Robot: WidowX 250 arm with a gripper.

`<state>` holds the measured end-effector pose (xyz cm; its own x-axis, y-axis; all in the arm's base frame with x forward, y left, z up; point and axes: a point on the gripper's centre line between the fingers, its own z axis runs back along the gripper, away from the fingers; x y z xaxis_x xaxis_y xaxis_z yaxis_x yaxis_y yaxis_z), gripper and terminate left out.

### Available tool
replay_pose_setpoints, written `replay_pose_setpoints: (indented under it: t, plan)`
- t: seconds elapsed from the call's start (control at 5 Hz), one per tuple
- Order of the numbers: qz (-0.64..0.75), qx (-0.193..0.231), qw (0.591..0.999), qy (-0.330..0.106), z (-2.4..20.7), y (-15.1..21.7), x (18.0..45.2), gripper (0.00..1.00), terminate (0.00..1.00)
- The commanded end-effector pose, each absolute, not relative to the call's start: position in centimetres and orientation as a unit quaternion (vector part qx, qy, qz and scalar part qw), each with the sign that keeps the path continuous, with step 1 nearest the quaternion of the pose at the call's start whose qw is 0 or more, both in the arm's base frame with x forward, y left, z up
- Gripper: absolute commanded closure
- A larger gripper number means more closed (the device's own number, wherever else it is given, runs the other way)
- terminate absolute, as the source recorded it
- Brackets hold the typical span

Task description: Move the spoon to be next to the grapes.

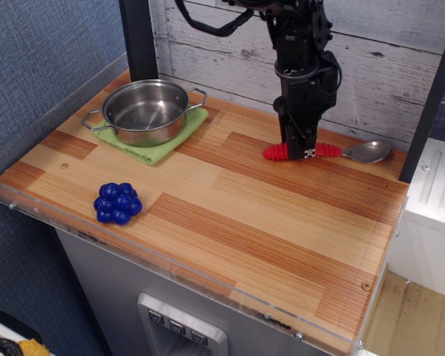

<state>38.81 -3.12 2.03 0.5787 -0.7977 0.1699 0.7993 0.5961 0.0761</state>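
Note:
The spoon [277, 153] has a ribbed red handle and a silver bowl that points right, at the back right of the wooden table. My gripper [304, 151] comes down from above and is shut on the middle of the red handle, with the spoon still lying on the wood. The grapes [118, 202], a small cluster of glossy dark blue balls, lie near the front left edge, far from the spoon and the gripper.
A steel pot [147, 111] with two handles stands on a green cloth [157, 153] at the back left. A clear acrylic rim [170, 259] runs along the front and left edges. A white plank wall stands behind, with black posts at its sides.

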Motion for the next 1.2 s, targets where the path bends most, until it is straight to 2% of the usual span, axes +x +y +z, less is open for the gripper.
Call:
replay_pose_setpoints:
  t: [0.0, 0.2, 0.4, 0.8, 1.0]
  plan:
    - [-0.462, 0.02, 0.877, -0.131, 6.9, -2.5, 37.7, 1.0, 0.0]
    - [-0.459, 0.025, 0.877, -0.142, 8.2, -1.6, 37.2, 1.0, 0.0]
    - [-0.426, 0.033, 0.893, -0.142, 9.4, -0.6, 35.8, 1.0, 0.0]
    - [-0.428, 0.024, 0.893, -0.135, 8.8, 1.6, 31.2, 1.0, 0.0]
    - [-0.417, 0.03, 0.901, -0.115, 8.1, 2.2, 29.2, 1.0, 0.0]
